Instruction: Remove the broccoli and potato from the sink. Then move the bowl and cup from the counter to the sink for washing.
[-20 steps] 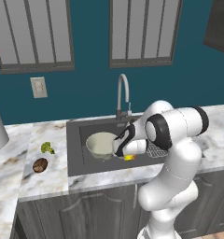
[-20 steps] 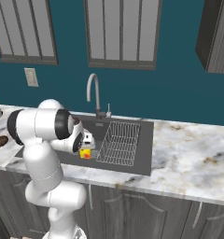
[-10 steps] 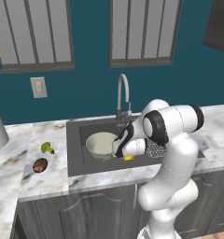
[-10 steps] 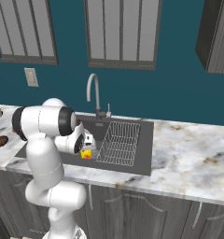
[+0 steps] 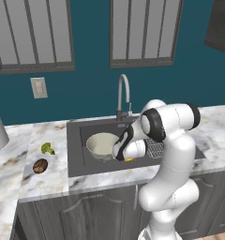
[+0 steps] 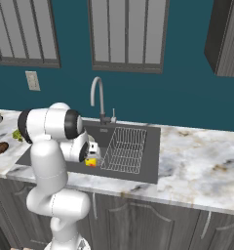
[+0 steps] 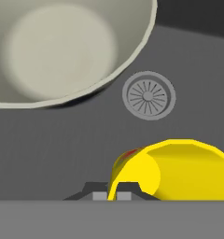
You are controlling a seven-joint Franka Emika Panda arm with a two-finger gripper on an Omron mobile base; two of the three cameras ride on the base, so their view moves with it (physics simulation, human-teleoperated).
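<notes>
In the left base view, the white arm bends down over the sink (image 5: 81, 166), its gripper (image 5: 123, 157) low inside the basin beside the bowl (image 5: 103, 145). A sliver of the yellow cup (image 5: 129, 159) peeks out under the hand. The bowl sits in the basin's left half, in front of the faucet (image 5: 123, 96). On the counter (image 5: 48, 180) left of the sink lie the broccoli (image 5: 48, 148) and, just in front of it, the potato (image 5: 40, 165), apart from each other.

In the right base view, the gripper (image 6: 92, 155) hangs over the sink (image 6: 150, 146) with the cup (image 6: 91, 161) at its tip, just left of the wire rack (image 6: 124, 150). The potato (image 6: 0, 147) and broccoli (image 6: 16, 134) rest on the counter (image 6: 206, 166) at far left.

In the hand view, the 2 fingers (image 7: 128, 188) are clenched on the rim of the cup (image 7: 179, 170), which is tilted on its side. The bowl (image 7: 62, 51) fills the upper left, and the round drain (image 7: 148, 95) lies between bowl and cup.
</notes>
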